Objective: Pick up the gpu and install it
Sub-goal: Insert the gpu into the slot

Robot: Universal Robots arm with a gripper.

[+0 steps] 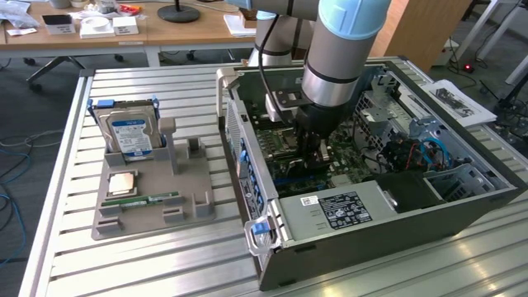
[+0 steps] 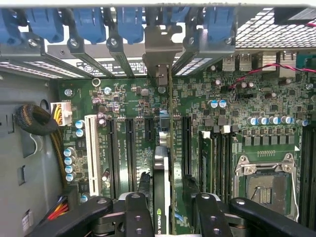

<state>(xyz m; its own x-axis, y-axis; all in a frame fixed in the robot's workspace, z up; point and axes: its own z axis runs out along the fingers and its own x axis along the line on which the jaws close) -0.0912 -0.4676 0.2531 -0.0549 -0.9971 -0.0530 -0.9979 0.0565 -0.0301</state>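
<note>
My gripper [image 1: 315, 145] reaches down into the open computer case [image 1: 387, 216], over the motherboard [image 1: 347, 170]. In the wrist view its two black fingers [image 2: 136, 212] are open on either side of the gpu [image 2: 162, 173], a thin black card seen edge-on and standing upright. The card lies along a slot between the black expansion slots [image 2: 129, 148]. Its silvery end bracket [image 2: 160, 57] stands at the case's rear wall among the blue slot latches [image 2: 89, 24]. I cannot tell whether the card's edge is pressed fully into the slot.
A grey fixture [image 1: 153, 204] on the slatted table holds a hard drive [image 1: 128, 133], a processor chip [image 1: 122, 184] and a green memory stick [image 1: 148, 200]. Inside the case are the power supply [image 1: 338, 207], an open processor socket [image 2: 266, 182], memory modules [image 2: 207, 158] and a cable bundle [image 2: 34, 118].
</note>
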